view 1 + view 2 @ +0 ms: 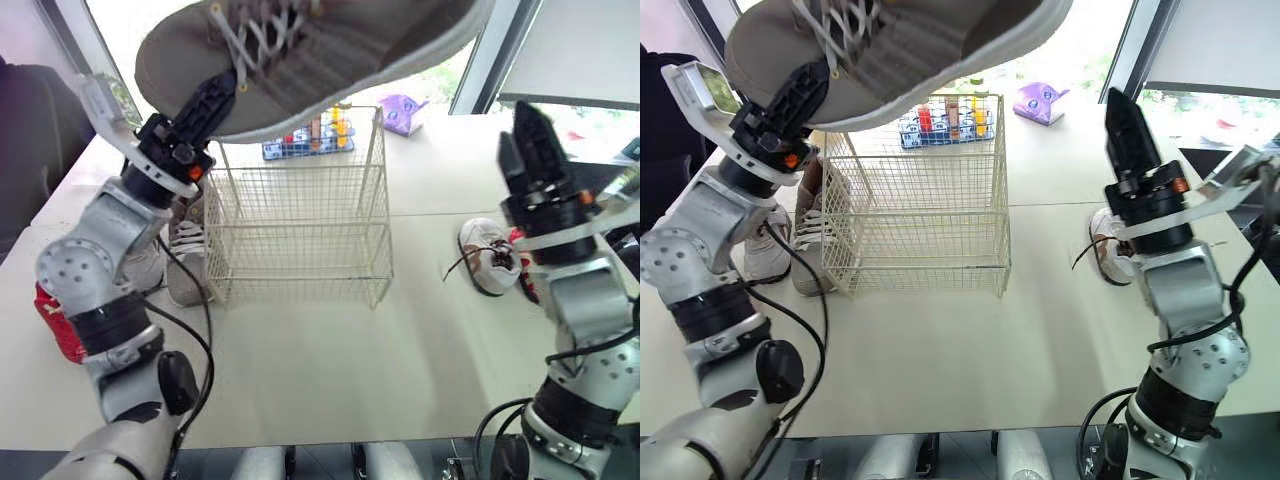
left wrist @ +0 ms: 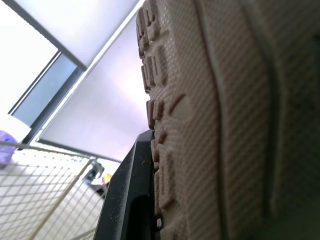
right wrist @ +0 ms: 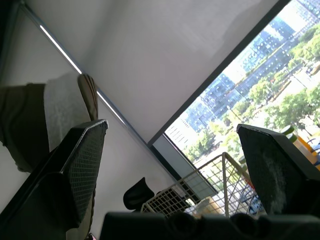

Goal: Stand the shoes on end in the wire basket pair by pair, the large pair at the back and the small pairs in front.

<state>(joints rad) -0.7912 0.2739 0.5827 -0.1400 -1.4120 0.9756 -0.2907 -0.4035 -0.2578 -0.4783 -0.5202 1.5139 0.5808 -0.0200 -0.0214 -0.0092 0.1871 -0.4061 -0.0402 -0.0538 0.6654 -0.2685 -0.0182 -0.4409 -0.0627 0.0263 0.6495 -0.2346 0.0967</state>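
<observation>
My left gripper (image 1: 207, 105) is shut on a large grey lace-up shoe (image 1: 330, 50), held high above the back of the wire basket (image 1: 300, 230); its ribbed sole (image 2: 225, 125) presses against one black finger (image 2: 130, 190). No shoe is in the basket. My right gripper (image 1: 530, 135) is raised to the right of the basket, pointing upward, open with nothing between its pads (image 3: 87, 160). A small white shoe (image 1: 490, 255) lies on the table beneath it, with something red (image 1: 527, 280) beside it. Grey and white shoes (image 1: 185, 250) lie against the basket's left side.
A rack of coloured bottles (image 1: 310, 135) and a purple object (image 1: 402, 112) sit behind the basket. A red item (image 1: 55, 325) lies at the table's left edge, under my left arm. A dark chair (image 1: 30, 120) stands off to the left.
</observation>
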